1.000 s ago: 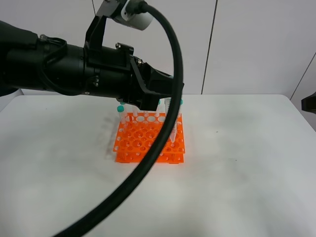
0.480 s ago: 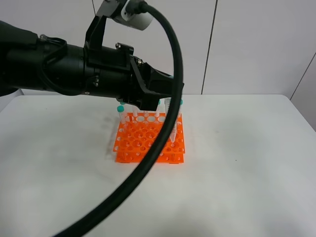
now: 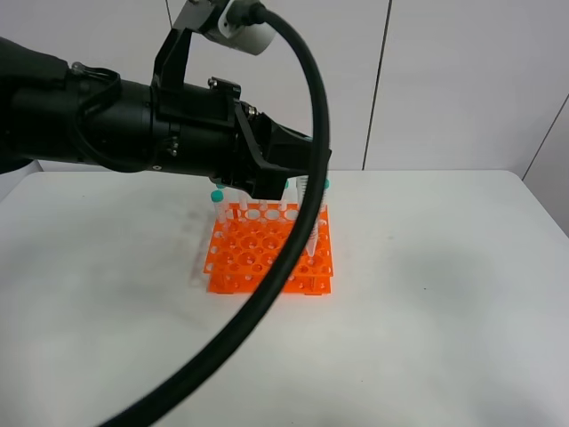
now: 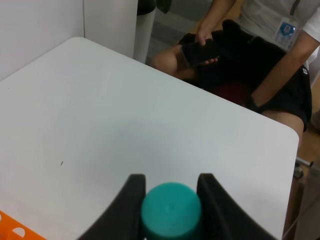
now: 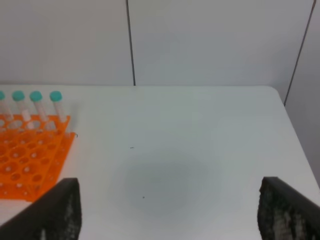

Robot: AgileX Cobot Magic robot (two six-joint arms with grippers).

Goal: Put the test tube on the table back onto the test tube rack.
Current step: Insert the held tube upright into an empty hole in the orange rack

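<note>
The left fingers are clamped on the capped test tube, which hangs mid-frame in the high view, its tip seemingly over the right edge of the test tube rack on the surface. The right fingers are wide apart.

Your left arm is a thick matte-black cylinder, with a fat black cable and a white camera housing on a black bracket. The left end effector has smooth black fingers. The right end effector has rough-textured black ones.
</note>
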